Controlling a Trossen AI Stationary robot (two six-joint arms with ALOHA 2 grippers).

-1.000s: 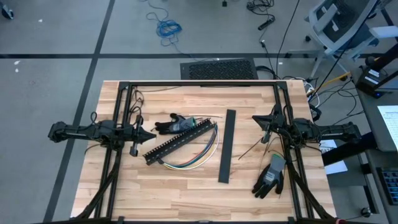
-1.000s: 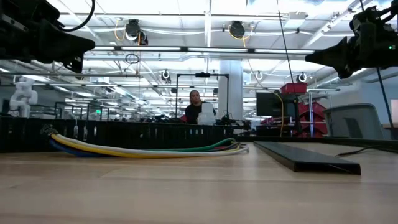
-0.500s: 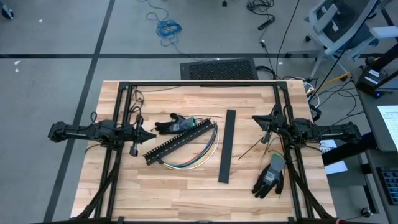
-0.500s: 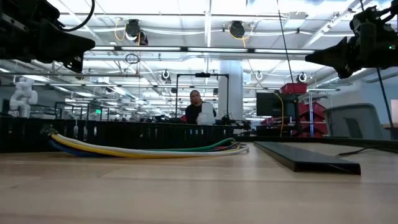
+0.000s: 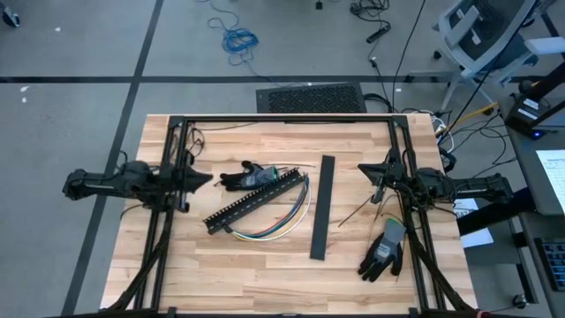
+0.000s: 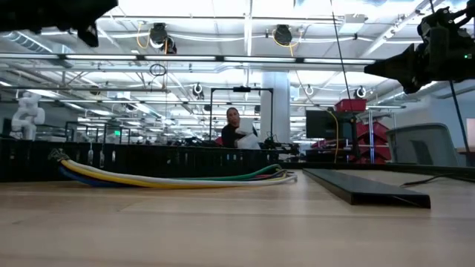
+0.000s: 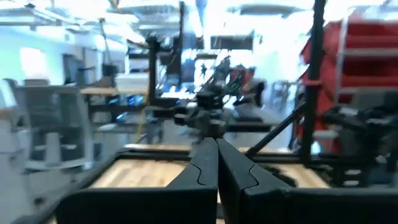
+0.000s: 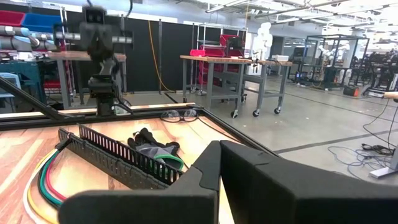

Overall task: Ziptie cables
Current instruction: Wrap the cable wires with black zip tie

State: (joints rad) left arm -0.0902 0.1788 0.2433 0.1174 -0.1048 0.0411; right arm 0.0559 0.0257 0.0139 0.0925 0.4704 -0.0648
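Observation:
The cables (image 5: 281,221), a loose bundle of white, yellow, green and red wires, lie curved on the wooden table beside a black slotted duct (image 5: 252,205); they also show in the low view (image 6: 171,178) and the right wrist view (image 8: 38,182). My left gripper (image 5: 210,179) hovers shut over the table's left side, pointing toward the duct, its fingers closed together (image 7: 217,165). My right gripper (image 5: 361,168) waits shut over the right side, with nothing in it (image 8: 219,165).
A flat black strip (image 5: 322,208) lies right of the cables. One dark glove (image 5: 242,179) lies at the duct's far end, another (image 5: 384,250) near the right front. Thin dark strips (image 5: 357,215) lie under the right arm. A black frame (image 5: 282,118) borders the table.
My left gripper has risen straight up from its resting height and tipped slightly upward, staying shut; in the low view it has climbed nearly out of the picture's top. The right arm, the cables and the duct have kept still.

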